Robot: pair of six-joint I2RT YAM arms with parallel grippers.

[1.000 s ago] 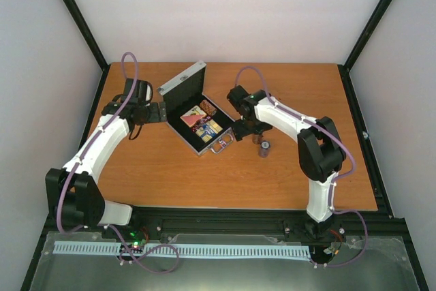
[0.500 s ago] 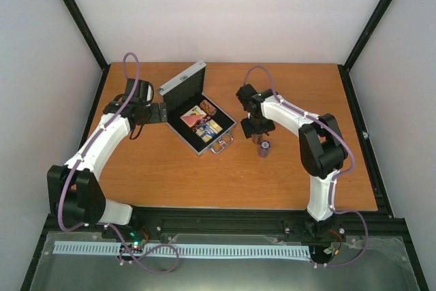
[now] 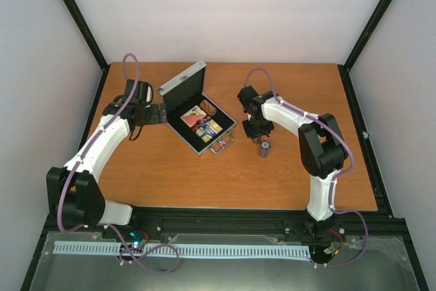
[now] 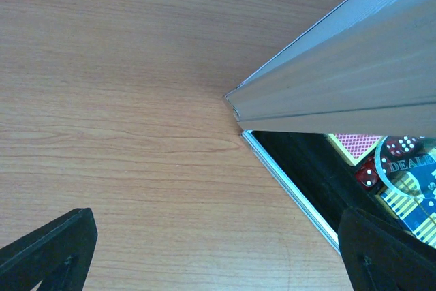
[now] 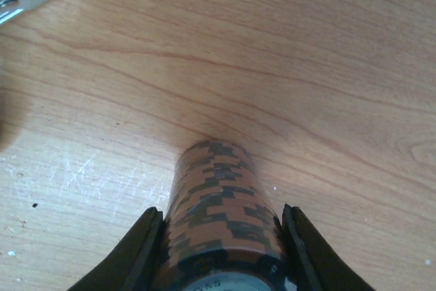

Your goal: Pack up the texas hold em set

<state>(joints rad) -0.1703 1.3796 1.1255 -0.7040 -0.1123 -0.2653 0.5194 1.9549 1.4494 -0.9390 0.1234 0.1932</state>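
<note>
**Right gripper clamping a chip stack beside the open case**

From above, the silver case (image 3: 178,123) is lying open at centre-left of the bench (image 3: 170,168). Its lid (image 3: 182,85) is tilting up toward the upper left, and its handle (image 3: 222,145) is pointing to the lower right. The card decks are showing as coloured patches inside. The left gripper (image 3: 161,113) is sitting at the case's left corner. The right gripper (image 3: 258,132) is pointing down just right of the handle, and a second chip stack (image 3: 264,149) is standing just below it.

In the left wrist view, the left gripper (image 4: 218,257) is standing wide open, with only bare bench between its fingers (image 4: 48,250). The lid's pale edge is filling the upper right. Below it, the black lining is holding red dice (image 4: 368,172), a clear disc (image 4: 409,163) and a blue-yellow deck (image 4: 409,202). Whether the right-hand finger is touching the case rim cannot be told.

In the right wrist view, the right gripper (image 5: 221,253) is closing narrowly on a brown-and-dark chip stack (image 5: 218,202), both fingers (image 5: 144,250) pressing its sides. A case corner is showing at the upper left.
</note>
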